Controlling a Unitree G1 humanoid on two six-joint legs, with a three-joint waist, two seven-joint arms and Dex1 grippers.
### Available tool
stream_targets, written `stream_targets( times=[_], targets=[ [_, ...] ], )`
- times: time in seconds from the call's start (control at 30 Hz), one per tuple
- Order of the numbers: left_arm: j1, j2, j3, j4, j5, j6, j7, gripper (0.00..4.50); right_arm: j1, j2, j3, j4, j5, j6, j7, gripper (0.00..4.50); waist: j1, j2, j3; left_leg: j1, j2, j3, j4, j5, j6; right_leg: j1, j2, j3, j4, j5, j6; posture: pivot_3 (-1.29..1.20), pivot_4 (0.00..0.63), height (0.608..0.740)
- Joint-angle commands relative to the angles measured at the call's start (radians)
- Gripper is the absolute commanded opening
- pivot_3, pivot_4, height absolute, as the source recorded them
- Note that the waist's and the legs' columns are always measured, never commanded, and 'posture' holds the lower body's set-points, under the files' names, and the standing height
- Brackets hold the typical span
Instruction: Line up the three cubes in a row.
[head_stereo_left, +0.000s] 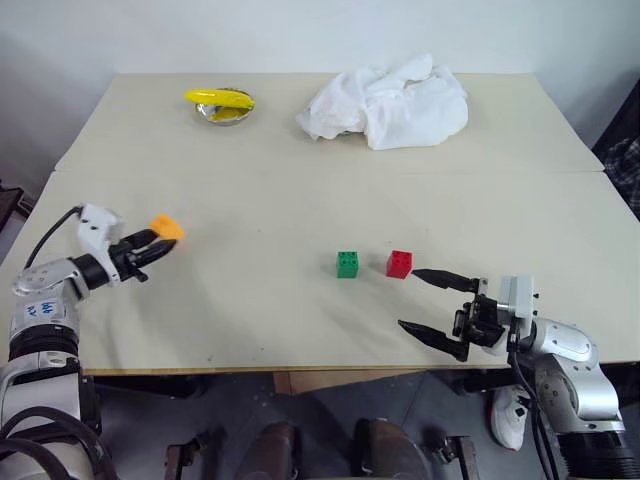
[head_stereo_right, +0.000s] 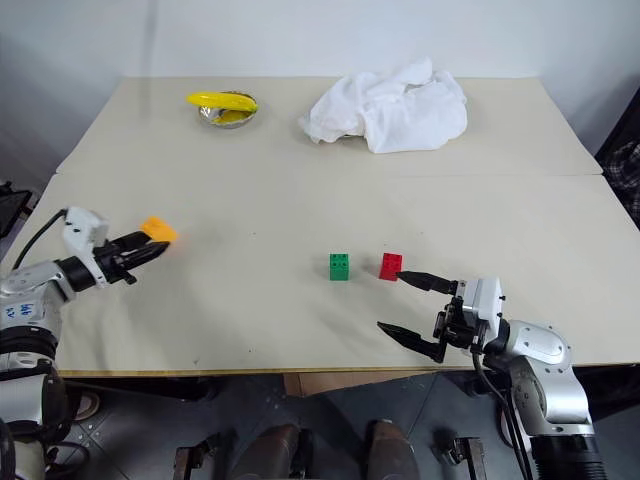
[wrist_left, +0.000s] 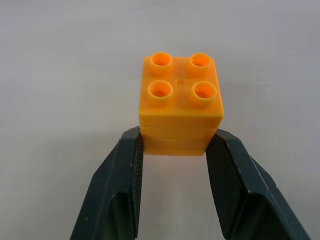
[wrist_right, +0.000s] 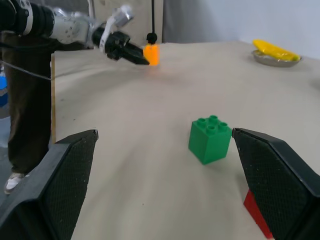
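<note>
From the head views, the left gripper (head_stereo_left: 160, 243) is clamped on the small orange studded plastic block (head_stereo_left: 166, 227), which sits at its fingertips above the beige table (head_stereo_left: 250, 300). The right gripper (head_stereo_left: 432, 305) has its two black fingers spread wide apart, holding nothing; the red studded plastic block (head_stereo_left: 399, 263) lies just beyond its upper fingertip, and the green studded plastic block (head_stereo_left: 347, 264) sits just past that, close beside the red one but apart from it.

In the left wrist view, the two dark fingers (wrist_left: 120, 190) press the orange block's opposite sides, its four studs facing away from the table surface.

In the right wrist view, the green block stands between the spread fingers, the red block's corner beside one finger, and the left gripper with the orange block is far ahead.
</note>
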Motion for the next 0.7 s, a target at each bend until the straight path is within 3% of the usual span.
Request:
stream_targets(
  times=[0.03, 0.3, 0.5, 0.7],
  targets=[
    [-0.012, -0.029, -0.086, -0.095, 0.020, -0.053, -0.151, 1.46, 0.023, -0.044, -0.064, -0.010, 0.018, -0.014, 0.022, 4.50, 0.004, 0.000, 0.000, 0.000, 0.000, 0.000, 0.000, 0.000, 0.000, 0.000, 0.000, 0.000, 0.000, 0.000, 0.000, 0.00, 0.150, 0.740],
    [-0.169, -0.179, -0.235, -0.006, 0.104, -0.114, -0.238, 1.46, 0.135, -0.135, -0.173, -0.050, 0.056, 0.011, 0.063, 4.50, 0.016, -0.001, 0.000, -0.001, 0.000, 0.002, 0.001, 0.001, 0.002, 0.000, 0.003, -0.001, 0.000, 0.000, 0.000, 0.00, 0.150, 0.740],
    [-0.267, -0.284, -0.280, 0.147, 0.172, -0.167, -0.209, 1.46, 0.238, -0.115, -0.214, -0.148, 0.067, 0.026, 0.011, 4.50, 0.013, -0.001, 0.001, -0.001, 0.000, 0.003, 0.001, 0.001, 0.002, 0.000, 0.004, -0.001, 0.000, 0.000, 0.001, 0.00, 0.150, 0.740],
    [-0.329, -0.328, -0.284, 0.250, 0.214, -0.154, -0.146, 1.46, 0.324, -0.091, -0.231, -0.222, 0.072, 0.026, -0.040, 4.50, 0.017, -0.002, 0.001, -0.001, 0.000, 0.004, 0.001, 0.002, 0.003, 0.000, 0.003, -0.001, 0.000, 0.001, 0.002, 0.00, 0.150, 0.740]
  ],
)
